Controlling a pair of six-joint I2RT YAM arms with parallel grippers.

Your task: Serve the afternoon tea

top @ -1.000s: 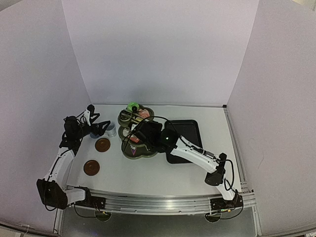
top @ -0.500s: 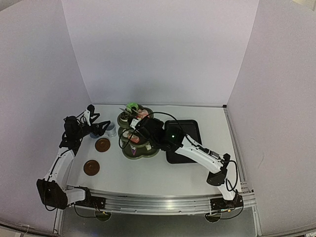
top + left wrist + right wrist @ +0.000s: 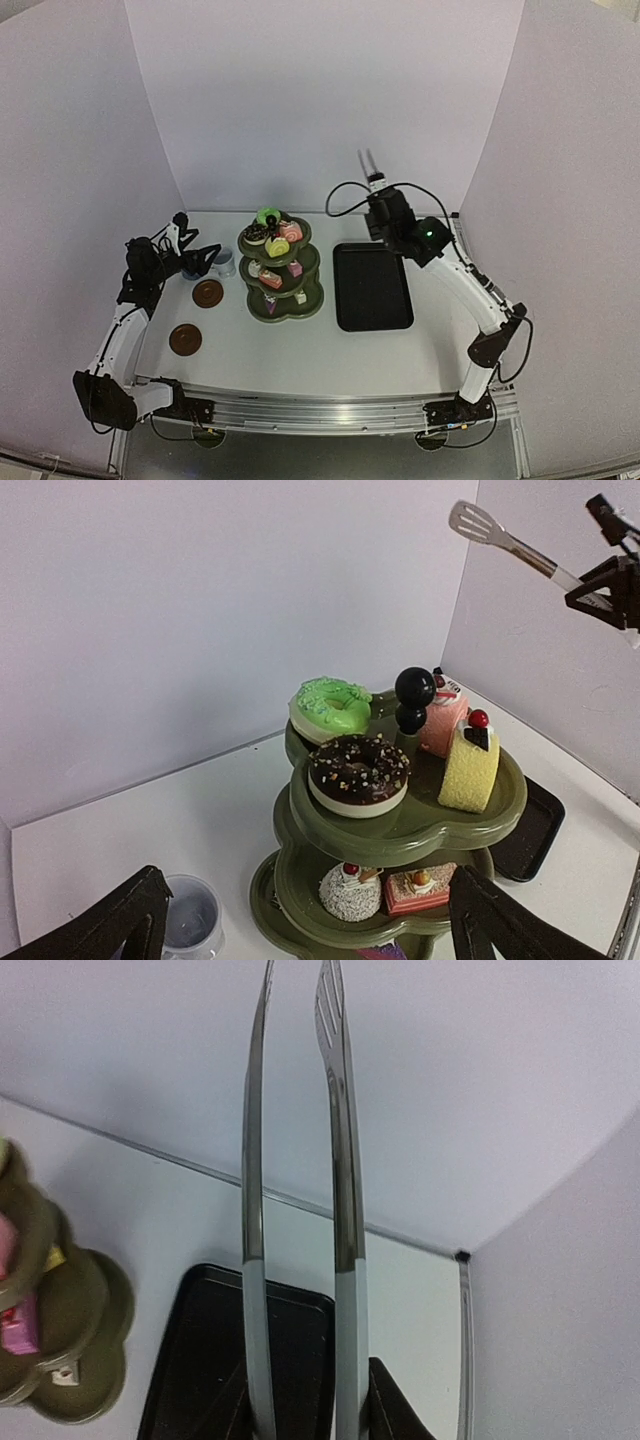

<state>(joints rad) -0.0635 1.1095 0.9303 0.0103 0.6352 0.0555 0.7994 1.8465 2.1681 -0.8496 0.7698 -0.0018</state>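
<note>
The olive-green three-tier stand (image 3: 311, 296) (image 3: 400, 832) holds cakes. On its top tier sit a green doughnut (image 3: 331, 706), a chocolate doughnut (image 3: 358, 771), a yellow roll (image 3: 470, 763) and a pink cake (image 3: 443, 720). Three small cakes (image 3: 350, 890) sit on the middle tier. My left gripper (image 3: 199, 258) (image 3: 310, 932) hangs open left of the stand, beside the white cup (image 3: 225, 264) (image 3: 190, 925). The dark-blue cup (image 3: 189, 271) is mostly hidden under it. Two brown saucers (image 3: 208, 293) (image 3: 185, 340) lie nearer. My right gripper (image 3: 378, 203) (image 3: 305, 1405) is raised at the back right, shut on empty metal tongs (image 3: 367, 163) (image 3: 340, 1160) (image 3: 500, 538) that point upward.
A black rectangular tray (image 3: 372, 285) (image 3: 200, 1360) lies right of the stand, below the raised right arm. White walls close in the back and both sides, and the right arm stands near the back right corner (image 3: 461, 1256).
My right arm has pulled away from the stand, swinging up and back to the right with the tongs. The stand's tiers are now uncovered. The left arm has barely moved.
</note>
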